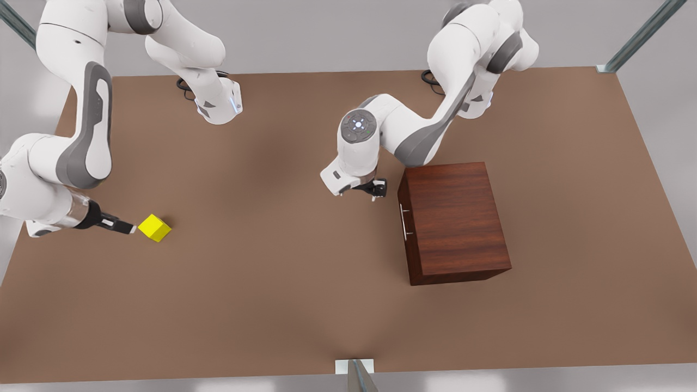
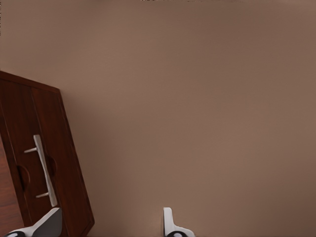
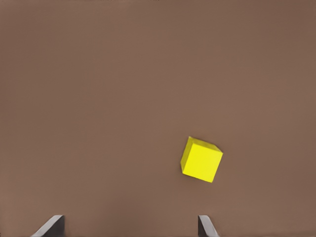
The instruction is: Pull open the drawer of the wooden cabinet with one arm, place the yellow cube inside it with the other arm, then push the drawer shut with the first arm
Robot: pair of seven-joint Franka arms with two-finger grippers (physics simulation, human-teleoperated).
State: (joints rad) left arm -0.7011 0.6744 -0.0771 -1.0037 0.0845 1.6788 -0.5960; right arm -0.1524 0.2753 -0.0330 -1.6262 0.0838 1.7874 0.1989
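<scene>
drawer closed in wooden cabinet, my left gripper fingers apart near its handle, my right gripper spread wide beside yellow cube at the cube's 9 o'clock in front view

No readable text, labels, brand marks or numbers anywhere: arms, cabinet, cube and table are all unmarked.

Front view looks steeply down from high over the near edge of the table, covering all of it, arm bases at the far edge. Left wrist view faces down close, catching the wooden cabinet front, shared with front. Right wrist view faces down over the yellow cube, also shared.
</scene>
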